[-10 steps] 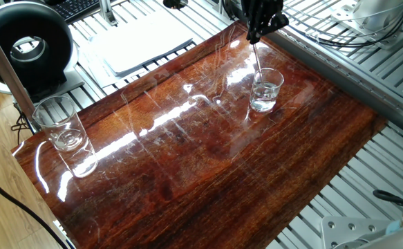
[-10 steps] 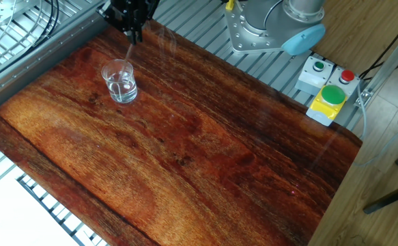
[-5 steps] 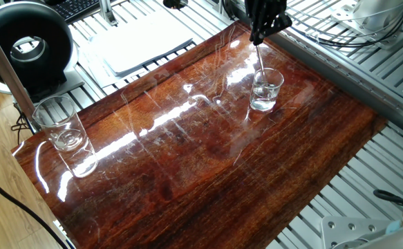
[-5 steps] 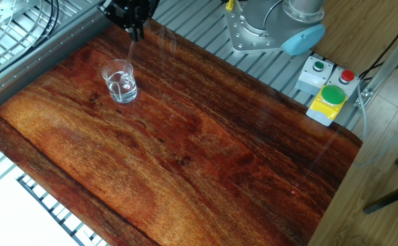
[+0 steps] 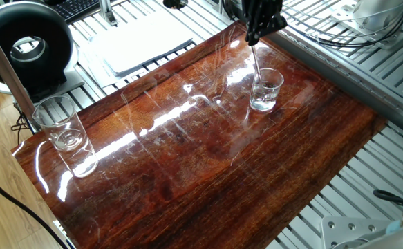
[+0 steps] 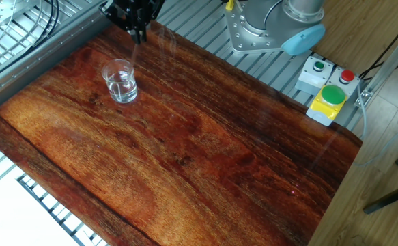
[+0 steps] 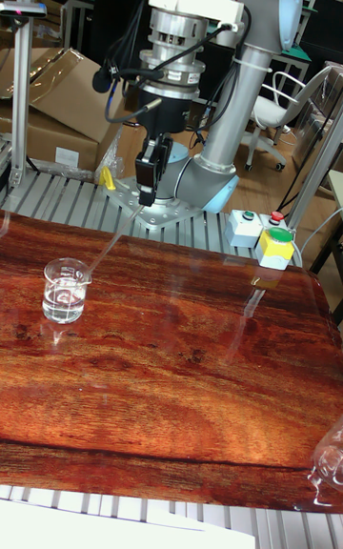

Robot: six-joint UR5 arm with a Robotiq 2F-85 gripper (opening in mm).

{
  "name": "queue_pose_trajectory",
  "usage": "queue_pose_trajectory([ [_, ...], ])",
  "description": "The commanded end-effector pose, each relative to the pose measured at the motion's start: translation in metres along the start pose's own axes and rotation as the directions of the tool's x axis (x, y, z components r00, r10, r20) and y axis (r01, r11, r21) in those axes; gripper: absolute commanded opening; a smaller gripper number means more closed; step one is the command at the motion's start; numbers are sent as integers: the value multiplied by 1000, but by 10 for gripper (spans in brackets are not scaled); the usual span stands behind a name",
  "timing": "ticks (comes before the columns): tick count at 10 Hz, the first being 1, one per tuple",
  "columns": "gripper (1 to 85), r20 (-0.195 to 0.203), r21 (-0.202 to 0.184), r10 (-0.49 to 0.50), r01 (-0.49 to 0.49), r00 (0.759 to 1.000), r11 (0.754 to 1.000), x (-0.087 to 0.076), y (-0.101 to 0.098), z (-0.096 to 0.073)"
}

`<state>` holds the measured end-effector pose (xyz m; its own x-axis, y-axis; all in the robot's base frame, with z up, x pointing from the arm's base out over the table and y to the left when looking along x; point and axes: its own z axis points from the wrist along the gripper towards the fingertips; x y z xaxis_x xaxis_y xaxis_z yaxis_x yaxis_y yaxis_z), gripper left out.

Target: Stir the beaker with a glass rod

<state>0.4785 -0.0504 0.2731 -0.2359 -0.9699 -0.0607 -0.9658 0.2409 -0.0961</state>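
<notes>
The small clear beaker (image 5: 266,90) (image 6: 120,82) (image 7: 65,292) stands on the red-brown wooden table (image 5: 187,173), near its far edge, with a little clear liquid in it. My gripper (image 5: 255,37) (image 6: 138,35) (image 7: 147,198) hangs just above and beside the beaker, shut on the top of the glass rod (image 5: 257,63) (image 6: 131,58) (image 7: 114,242). The rod slants down from the fingers, and its lower end is inside the beaker. The rod is faint against the glare.
A taller clear tumbler (image 5: 61,124) (image 7: 329,458) stands at the table's opposite corner. Beyond the table are a black round device (image 5: 28,45), a white sheet (image 5: 142,41), a button box (image 6: 328,92) and the arm's base (image 6: 267,27). Metal rails surround the board.
The gripper has shifted a little sideways and back above the beaker, swinging the rod's top with it. The beaker has stayed in place.
</notes>
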Motion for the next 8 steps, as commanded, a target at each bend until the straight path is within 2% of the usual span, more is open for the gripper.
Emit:
queue_pose_trajectory([
  [1, 10, -16, 24, -28, 28, 999, 999, 8, -5, -1],
  [2, 10, -17, 29, -36, 36, 999, 999, 12, -4, 2],
  [4, 10, -13, 2, -10, 10, 1000, 1000, 16, 5, 3],
  [6, 10, 8, -31, 42, -42, 999, 999, 11, 14, 3],
  [8, 10, 47, -60, 98, -95, 994, 994, -3, 20, 2],
])
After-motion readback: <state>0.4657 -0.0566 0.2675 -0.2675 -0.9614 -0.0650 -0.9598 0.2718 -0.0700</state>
